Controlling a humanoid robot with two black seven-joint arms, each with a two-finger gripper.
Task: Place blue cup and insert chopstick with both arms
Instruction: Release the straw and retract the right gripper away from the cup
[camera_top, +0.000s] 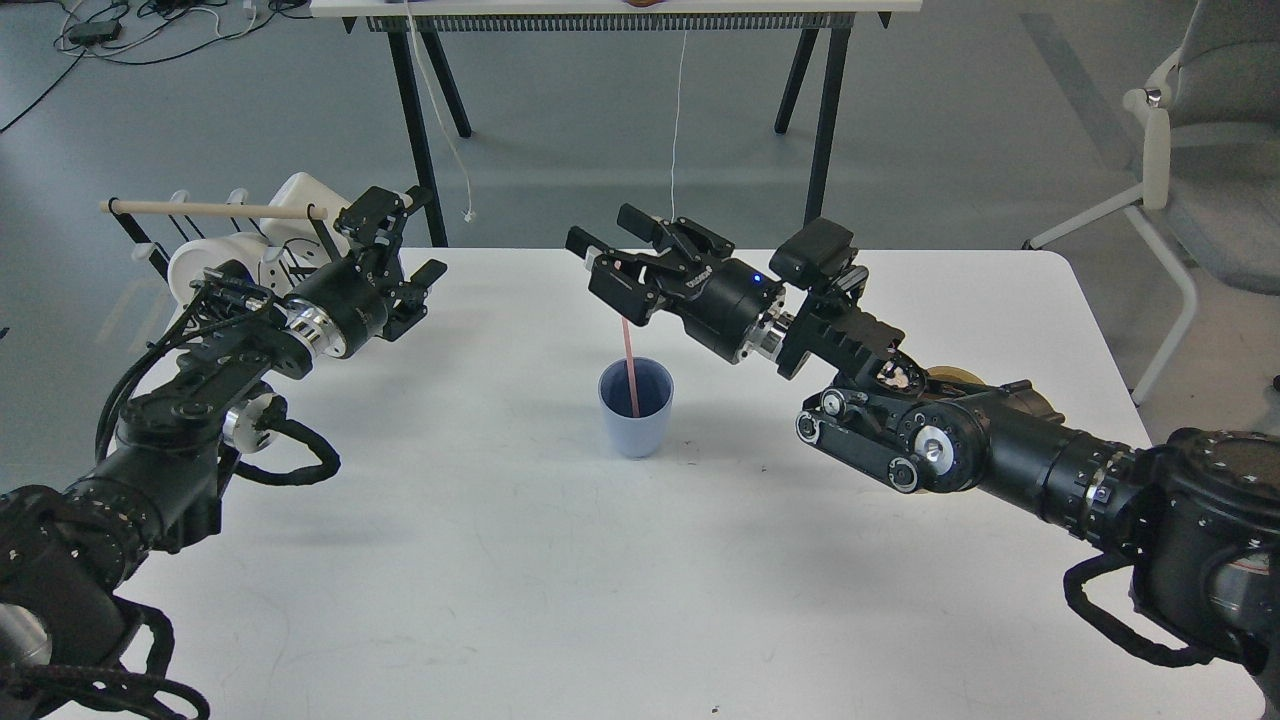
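Note:
The blue cup (636, 408) stands upright near the middle of the white table (520, 560). The pink chopstick (629, 365) stands in it, leaning slightly left; its top is hidden behind my right gripper. My right gripper (600, 228) hovers just above and behind the cup with its jaws spread open. I cannot tell whether it touches the stick. My left gripper (432, 232) is open and empty over the table's far left, well away from the cup.
A black wire rack with a pale wooden rod (210, 210) and white mugs (225, 262) stands at the far left corner, just behind my left gripper. A tan round object (952, 377) shows behind my right forearm. A chair (1215, 150) stands off the table's right.

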